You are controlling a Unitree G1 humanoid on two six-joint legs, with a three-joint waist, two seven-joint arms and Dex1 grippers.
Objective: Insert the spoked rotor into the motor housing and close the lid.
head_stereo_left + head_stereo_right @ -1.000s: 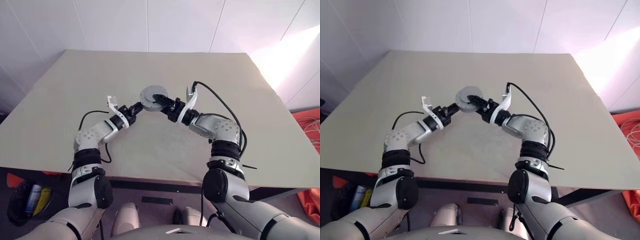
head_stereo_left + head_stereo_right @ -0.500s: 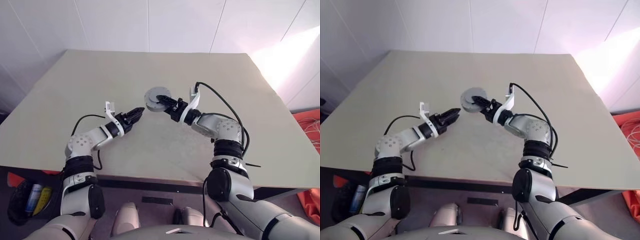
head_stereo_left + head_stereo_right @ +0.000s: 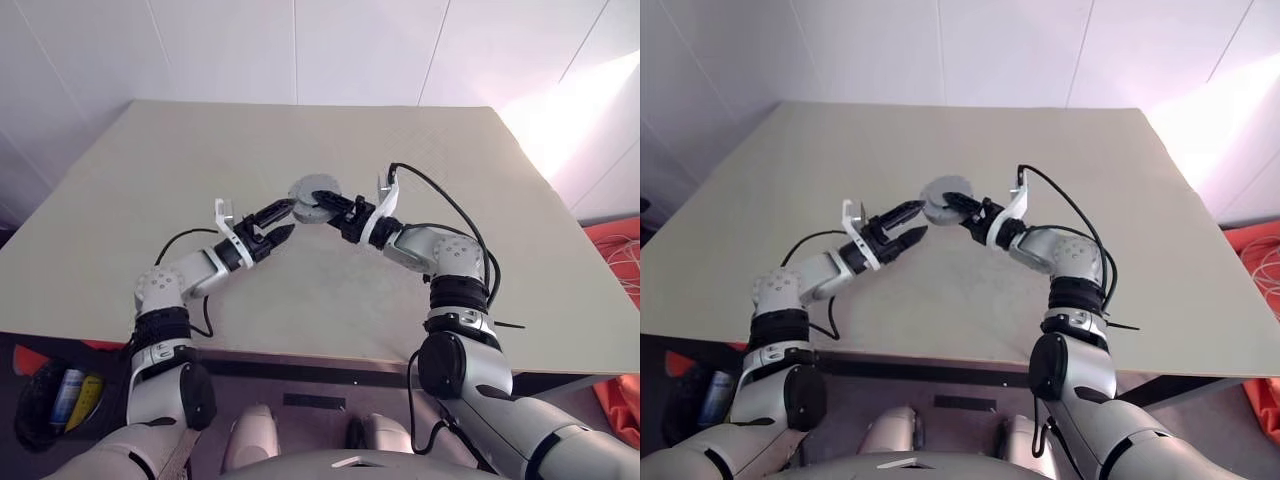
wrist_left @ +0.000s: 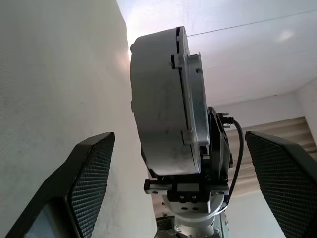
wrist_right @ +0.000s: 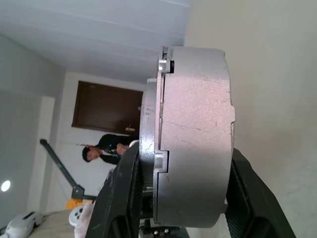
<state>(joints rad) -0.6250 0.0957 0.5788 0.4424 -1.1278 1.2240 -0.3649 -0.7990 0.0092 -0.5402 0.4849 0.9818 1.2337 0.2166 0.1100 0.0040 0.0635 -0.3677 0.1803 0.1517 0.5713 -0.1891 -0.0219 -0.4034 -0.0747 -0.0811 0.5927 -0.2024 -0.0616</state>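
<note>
The motor housing (image 5: 193, 134), a short round cup of matte silver-grey metal with a faintly scratched, cast-looking wall, is held flat above the pale beige bench (image 3: 420, 160), its drum stepped at a seam where a thinner ring sits flush against the thicker body. The right claw (image 3: 327, 205) pinches it, one black finger (image 5: 124, 198) on each flat face, the smooth curved wall showing between them. The left claw (image 3: 282, 219) hangs just beside the housing with its two fingers spread wide and apart from the metal; their inner pads (image 4: 91, 178) are black with a fine cross-hatched grip texture. A small notch and a square tab break the housing's rim near the seam. The bench top is flat, matte and lightly speckled
</note>
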